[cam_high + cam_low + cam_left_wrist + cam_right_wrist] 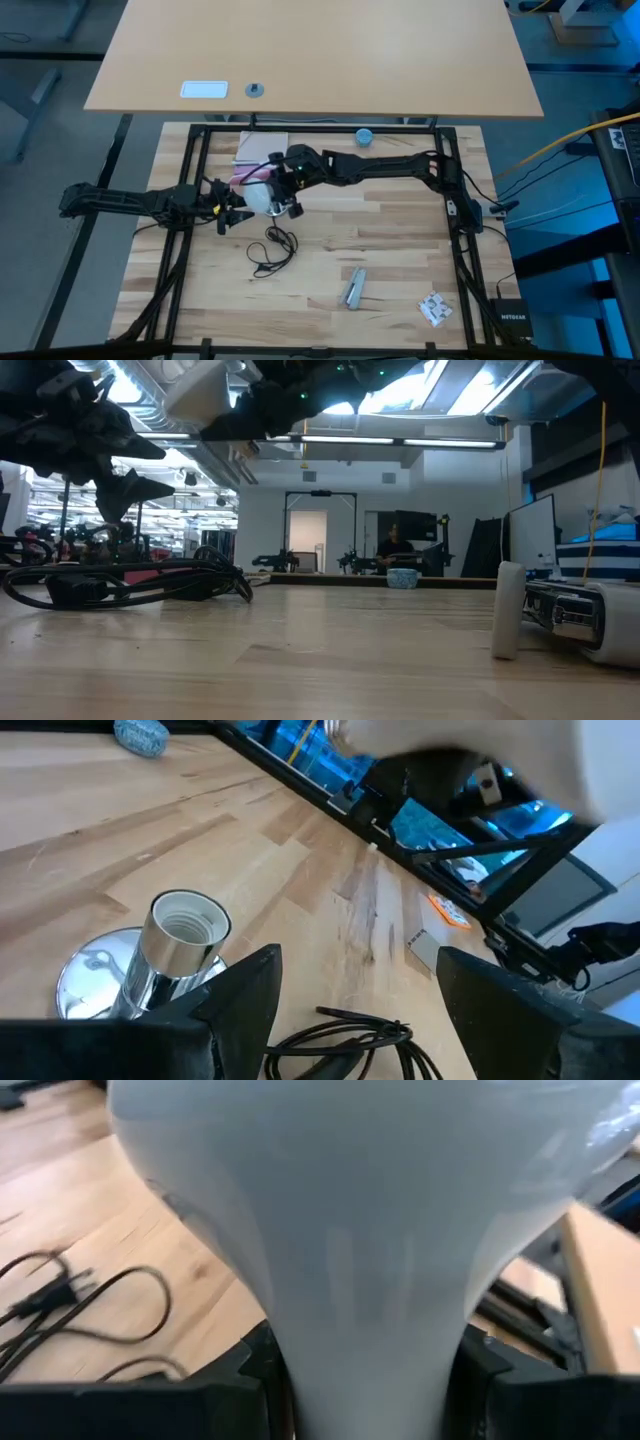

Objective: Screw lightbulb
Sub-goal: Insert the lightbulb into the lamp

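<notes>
Table (400, 250): pale wood, plank-striped grain. Bulb (370, 1230): frosted white, plain; in the high view it is held up left of the table's middle, clamped between black fingers (235, 1380) of the right gripper (283, 190). Socket (180, 945): shiny silver, ribbed inside, on a mirror-silver disc (90, 985). Cord (272, 250): black, just nearer the table's front than the bulb. Left gripper (355, 995): black. Small blue object (364, 136) at the table's far edge.

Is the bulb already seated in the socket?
No, the silver socket stands empty while the right claw holds the lightbulb by its neck.
</notes>
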